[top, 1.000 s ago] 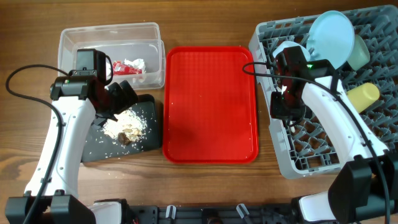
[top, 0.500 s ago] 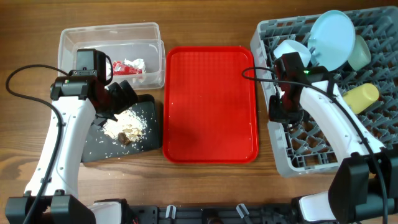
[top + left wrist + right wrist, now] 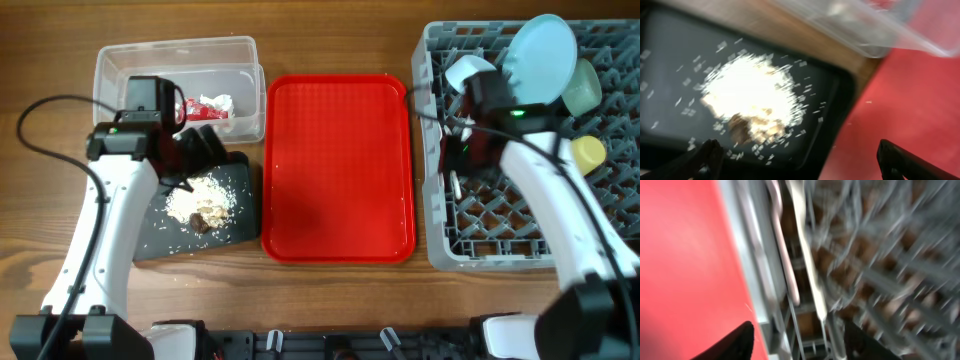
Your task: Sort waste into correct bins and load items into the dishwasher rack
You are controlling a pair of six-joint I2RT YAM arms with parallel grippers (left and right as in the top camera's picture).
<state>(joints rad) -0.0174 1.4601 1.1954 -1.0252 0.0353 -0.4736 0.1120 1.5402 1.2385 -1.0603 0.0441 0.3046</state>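
Wooden desk (image 3: 330, 300) carries the grey dishwasher rack (image 3: 500, 240) at right. Two white utensils (image 3: 807, 255) lie inside its left edge, long axes along that wall. Right claw (image 3: 800, 345) hangs spread above them. Left claw (image 3: 800, 167) hangs spread over the black tray (image 3: 670, 40) of rice scraps (image 3: 750, 95).

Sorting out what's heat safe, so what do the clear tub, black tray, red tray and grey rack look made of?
Clear tub: likely thin glossy plastic; contents show through its walls.
Black tray: probably matte plastic, moulded raised rim.
Red tray: seemingly rigid plastic, finely textured face, low sheen.
Grey rack: apparently moulded plastic, dull uniform lattice and pegs.
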